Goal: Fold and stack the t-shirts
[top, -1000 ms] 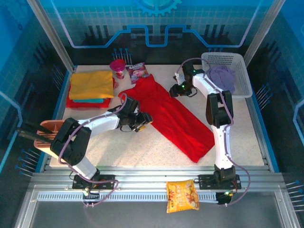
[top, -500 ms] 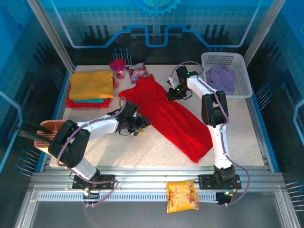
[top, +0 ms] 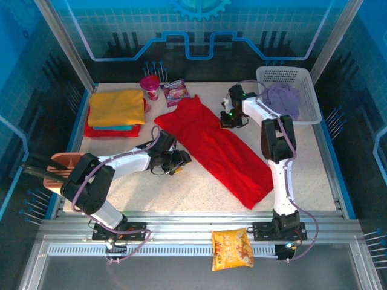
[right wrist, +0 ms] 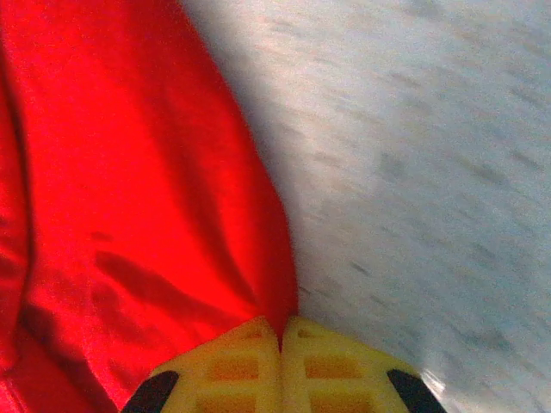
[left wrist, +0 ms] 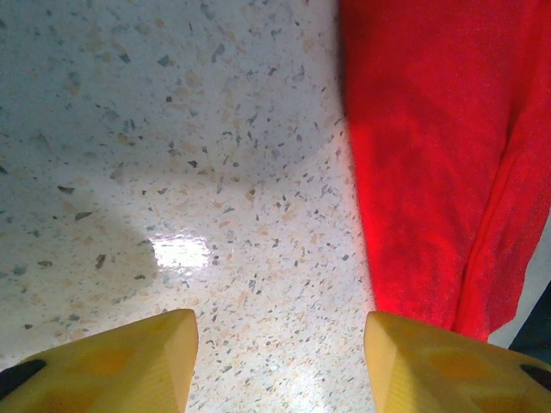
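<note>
1. Both grippers first: my right gripper [right wrist: 280, 337] is clamped tight, fingers pressed flat together. The edge of the red t-shirt [right wrist: 129, 172] runs straight into the seam between them, so I've got a pinch of that cloth.
2. From the top camera, that pinch sits on the shirt's right-hand edge, up toward its far end and near the white basket [top: 311, 112].
3. My left gripper [left wrist: 280, 340] is loose, fingers spread with nothing between them but the bare speckled table [left wrist: 172, 172]. It hangs low beside the shirt's left edge. One finger lines up with the cloth, but I can't tell if it touches.
4. The red shirt lies as a long strip, running diagonally from far-centre to near-right, between my two arms.
5. Far-left corner has a folded pile: mustard yellow t-shirt [top: 116, 106] on top, teal t-shirt [top: 115, 127] peeking out under it, second red t-shirt [top: 95, 132] at the bottom.
6. The pale lilac t-shirt [top: 283, 98] is bunched up inside the basket.
7. Odds and ends: a pink cup [top: 150, 86] and a pink packet [top: 175, 91] sit at the far edge, and an orange-yellow snack bag [top: 231, 248] lies on the near rail.
</note>
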Robot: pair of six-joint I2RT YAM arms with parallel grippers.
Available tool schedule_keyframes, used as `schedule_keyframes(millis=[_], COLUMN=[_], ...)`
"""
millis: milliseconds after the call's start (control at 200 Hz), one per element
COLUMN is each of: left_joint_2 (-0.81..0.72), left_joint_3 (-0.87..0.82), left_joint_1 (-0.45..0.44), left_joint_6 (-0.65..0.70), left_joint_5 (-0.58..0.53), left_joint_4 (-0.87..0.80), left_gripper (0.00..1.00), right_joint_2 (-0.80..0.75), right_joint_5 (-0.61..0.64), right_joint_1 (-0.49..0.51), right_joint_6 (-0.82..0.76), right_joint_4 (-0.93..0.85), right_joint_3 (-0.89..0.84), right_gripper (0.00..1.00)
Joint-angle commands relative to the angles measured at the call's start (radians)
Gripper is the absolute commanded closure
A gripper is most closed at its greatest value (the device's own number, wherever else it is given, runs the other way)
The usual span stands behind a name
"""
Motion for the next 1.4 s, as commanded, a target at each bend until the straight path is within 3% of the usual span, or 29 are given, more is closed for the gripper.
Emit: schedule_keyframes(millis=[0,280,345,510,640,675,1051,1396], left_joint_2=[0.007,0.079,0.107,0.149,0.165,0.174,0.293,0.36], left_joint_3=[0.039,0.105,0.135,0.174,0.165,0.169,0.23,0.288], left_joint_1=[-0.025,-0.107,-0.141,-0.257,-0.341,-0.366,-0.597,-0.667], left_joint_6=[0.004,0.015,0.011,-0.044,-0.141,-0.165,-0.416,-0.489], left_joint_5=[0.013,0.054,0.068,0.049,0.011,0.003,-0.123,-0.213], left_joint_4=[-0.007,-0.027,-0.039,-0.006,0.087,0.105,0.292,0.261], left_gripper=[0.45,0.45,0.46,0.46,0.52,0.53,0.59,0.65], right_joint_2=[-0.098,-0.223,-0.223,-0.228,-0.281,-0.297,-0.498,-0.699], right_joint_5=[0.071,0.059,0.018,-0.034,0.028,0.045,0.269,0.215], right_joint_1=[-0.098,-0.22,-0.217,-0.174,-0.141,-0.134,-0.095,-0.134], right_joint_6=[0.209,0.383,0.386,0.322,0.28,0.27,0.207,0.226], right_joint_4=[0.059,0.235,0.244,0.173,0.131,0.123,-0.011,0.041], right_joint_3=[-0.118,-0.367,-0.366,-0.301,-0.294,-0.292,-0.327,-0.508], right_gripper=[1.0,0.99,0.72,0.36,0.11,0.0,0.0,0.0])
